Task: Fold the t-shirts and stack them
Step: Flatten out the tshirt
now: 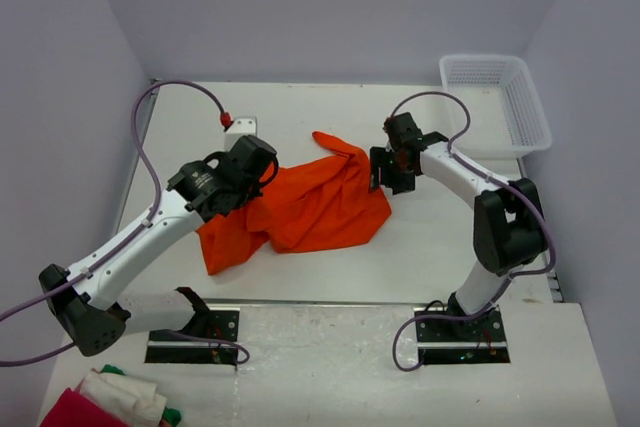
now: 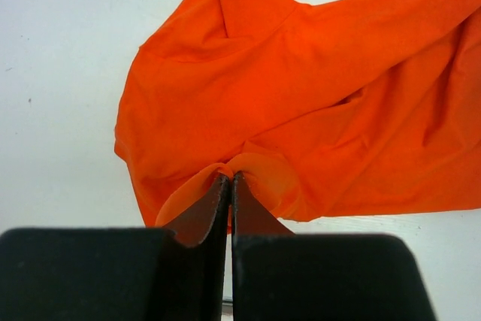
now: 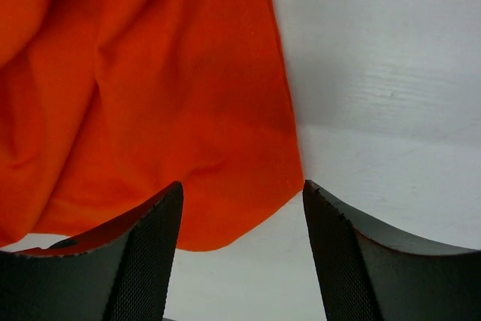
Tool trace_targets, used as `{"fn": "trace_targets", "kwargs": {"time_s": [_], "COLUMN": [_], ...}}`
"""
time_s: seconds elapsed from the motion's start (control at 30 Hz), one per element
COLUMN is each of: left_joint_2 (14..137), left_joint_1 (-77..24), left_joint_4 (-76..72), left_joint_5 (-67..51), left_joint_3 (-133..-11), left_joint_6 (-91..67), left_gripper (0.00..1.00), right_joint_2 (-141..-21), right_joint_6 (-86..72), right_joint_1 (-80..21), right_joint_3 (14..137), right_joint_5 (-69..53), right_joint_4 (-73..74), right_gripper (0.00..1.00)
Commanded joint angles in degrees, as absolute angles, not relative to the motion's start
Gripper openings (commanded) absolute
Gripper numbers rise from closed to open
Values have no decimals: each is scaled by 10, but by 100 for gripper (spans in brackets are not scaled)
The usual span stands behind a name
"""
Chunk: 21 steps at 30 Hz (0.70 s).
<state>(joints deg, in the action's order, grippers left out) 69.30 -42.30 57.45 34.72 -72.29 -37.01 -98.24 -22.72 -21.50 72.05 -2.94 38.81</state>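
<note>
We find the left gripper [image 2: 230, 180] pinching the t-shirt [image 1: 320, 209] at its left edge. The right gripper [image 3: 242, 189], spread, straddles the t-shirt's right corner.

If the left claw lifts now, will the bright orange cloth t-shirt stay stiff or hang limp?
Probably limp: the bright orange cloth t-shirt lies in soft wrinkles. Likely light too; the left claw pinches only a thin bunch.

Orange t-shirt [image 1: 312, 209] of thin matt cloth, softly creased, table [image 1: 440, 239] matt white with faint scuffs, basket [image 1: 527, 107] of white plastic lattice, right gripper [image 3: 242, 184] matt black, pads [image 3: 147, 261] finely cross-hatched.
</note>
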Motion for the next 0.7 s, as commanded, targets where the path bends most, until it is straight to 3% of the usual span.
{"fn": "trace_targets", "kwargs": {"time_s": [0.0,0.43,0.67], "left_joint_2": [680,664,655], "left_joint_1": [-409,-396,-392], "left_joint_4": [555,525,526], "left_joint_5": [360,326,318], "left_joint_3": [-729,-717,-720], "left_joint_6": [-343,-297,-277], "left_gripper": [0,0,0], "right_joint_2": [-977,-895,-935], "right_joint_6": [-284,-370,-404], "right_joint_1": [-227,-239,-258], "right_joint_3": [681,544,530], "right_joint_5": [-63,-68,-90], "right_joint_4": [363,301,248], "right_gripper": [65,63,58]}}
